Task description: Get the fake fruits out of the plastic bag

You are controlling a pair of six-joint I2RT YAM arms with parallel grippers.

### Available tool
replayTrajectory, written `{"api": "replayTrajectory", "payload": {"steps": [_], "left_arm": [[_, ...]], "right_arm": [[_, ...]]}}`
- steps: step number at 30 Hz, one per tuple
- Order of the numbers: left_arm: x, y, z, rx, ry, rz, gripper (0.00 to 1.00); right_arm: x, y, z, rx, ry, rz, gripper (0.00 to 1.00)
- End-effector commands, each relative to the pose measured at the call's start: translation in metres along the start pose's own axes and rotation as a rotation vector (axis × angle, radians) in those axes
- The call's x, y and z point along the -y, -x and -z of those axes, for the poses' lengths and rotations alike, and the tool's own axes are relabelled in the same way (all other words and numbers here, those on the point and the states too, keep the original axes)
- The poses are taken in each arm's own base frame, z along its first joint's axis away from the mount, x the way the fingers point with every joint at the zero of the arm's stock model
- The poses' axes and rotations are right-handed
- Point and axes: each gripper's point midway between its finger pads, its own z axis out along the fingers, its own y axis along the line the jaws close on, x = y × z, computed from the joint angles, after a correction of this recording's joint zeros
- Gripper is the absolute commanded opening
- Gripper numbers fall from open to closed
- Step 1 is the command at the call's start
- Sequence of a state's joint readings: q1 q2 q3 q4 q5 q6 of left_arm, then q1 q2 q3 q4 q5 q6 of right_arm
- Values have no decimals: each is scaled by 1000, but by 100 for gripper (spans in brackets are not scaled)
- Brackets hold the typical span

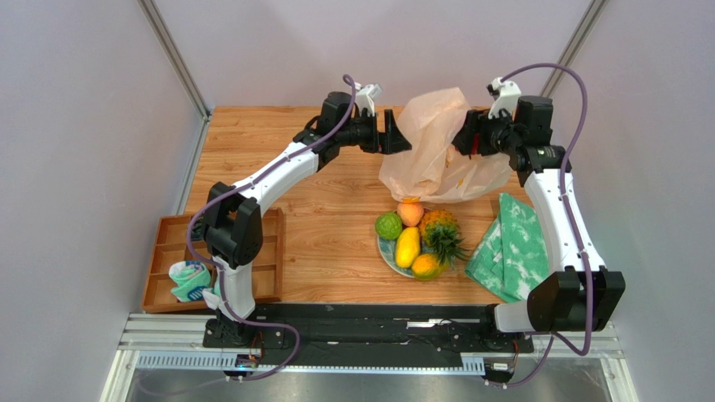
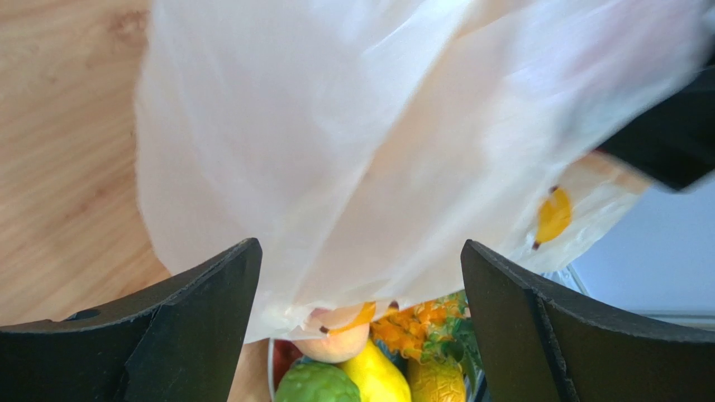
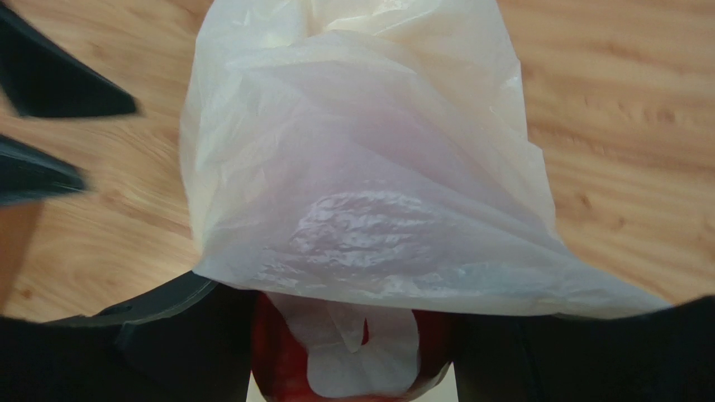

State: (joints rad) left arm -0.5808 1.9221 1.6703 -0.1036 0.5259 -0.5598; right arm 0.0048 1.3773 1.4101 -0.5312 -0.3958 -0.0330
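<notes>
wooden desk (image 1: 336, 218), translucent plastic bag (image 1: 432, 151) lifted above it, right gripper (image 1: 460, 144) clamped on the bag's right side, glossy red fruit (image 3: 273, 360) under the bag there, left gripper (image 1: 401, 132) spread wide just left of the bag, plate (image 1: 384, 253) of fake fruits (image 1: 408, 247) directly below the bag

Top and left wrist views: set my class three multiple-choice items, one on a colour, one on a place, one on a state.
1. The cloth is: A green and white; B red; C black.
2. The fruits that show lie: A in the tray; B on the plate; C on the cloth.
3. The left gripper is: A open; B shut on the cloth; C shut on the plate.
Key: 1 A, it is green with white marks. 2 B, they crowd the plate. 3 A, its fingers stand wide apart.
</notes>
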Motion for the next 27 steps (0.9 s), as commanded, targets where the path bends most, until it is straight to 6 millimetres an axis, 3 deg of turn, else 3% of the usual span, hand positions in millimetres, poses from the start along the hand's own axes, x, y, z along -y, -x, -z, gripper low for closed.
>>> {"api": "replayTrajectory", "payload": {"steps": [1, 7, 8, 11, 12, 14, 16, 19, 23, 27], "left_arm": [[50, 37, 4, 80, -160, -81, 98], [49, 19, -10, 46, -153, -55, 99], [50, 17, -10, 44, -154, -56, 99], [47, 16, -13, 41, -148, -48, 99], [46, 16, -14, 42, -145, -49, 99], [45, 18, -16, 44, -145, -44, 99], [48, 20, -17, 47, -155, -42, 99], [46, 18, -20, 39, -154, -29, 99], [42, 15, -23, 29, -152, -11, 99], [41, 13, -25, 22, -154, 0, 99]], "right_arm": [[64, -67, -2, -209, -221, 56, 0], [98, -123, 8, -371, -364, 141, 0], [101, -141, 9, -416, -372, 141, 0], [106, -161, 11, -446, -372, 188, 0], [106, -177, 10, -480, -364, 189, 0], [118, -185, 13, -498, -415, 170, 0], [112, -193, 8, -499, -350, 142, 1], [106, -208, 5, -551, -276, 157, 22], [102, -216, 8, -591, -238, 156, 74], [102, -210, 6, -575, -239, 119, 99]]}}
